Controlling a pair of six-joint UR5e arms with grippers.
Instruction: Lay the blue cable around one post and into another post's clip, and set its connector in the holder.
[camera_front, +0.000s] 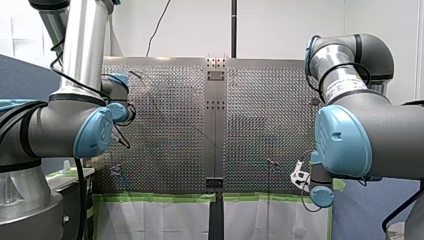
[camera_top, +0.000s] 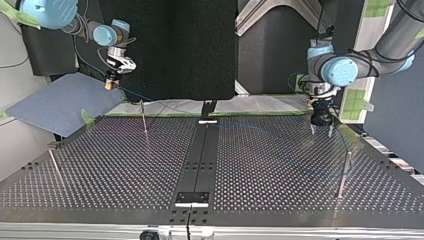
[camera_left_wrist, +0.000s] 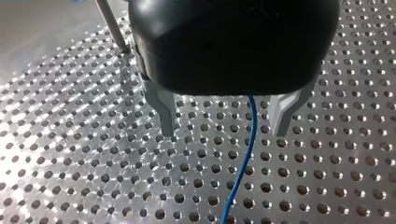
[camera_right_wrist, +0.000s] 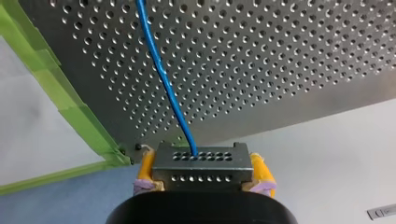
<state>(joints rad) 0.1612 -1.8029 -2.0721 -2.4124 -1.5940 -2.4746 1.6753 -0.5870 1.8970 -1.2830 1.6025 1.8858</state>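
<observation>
My right gripper (camera_right_wrist: 200, 183) is shut on a dark grey connector (camera_right_wrist: 198, 165), its yellow pads (camera_right_wrist: 259, 170) on both sides. The blue cable (camera_right_wrist: 163, 79) leaves the connector and runs out over the perforated table (camera_right_wrist: 280, 56). In the top view this gripper (camera_top: 111, 84) hangs beyond the table's far left edge. My left gripper (camera_left_wrist: 224, 134) stands open just above the table, its metal fingers (camera_left_wrist: 167, 114) on either side of the blue cable (camera_left_wrist: 243, 172) without touching it. The top view shows it (camera_top: 320, 131) at the far right. Thin posts (camera_top: 144, 120) (camera_top: 345, 172) stand on the table.
A dark centre rail (camera_top: 202, 155) divides the table, with a black bracket (camera_top: 191, 198) at its near end and another (camera_top: 207, 111) at the far end. A third post (camera_top: 54, 165) leans at the top view's left. Green tape (camera_right_wrist: 70, 116) edges the table. A post (camera_left_wrist: 109, 23) stands beside my left gripper.
</observation>
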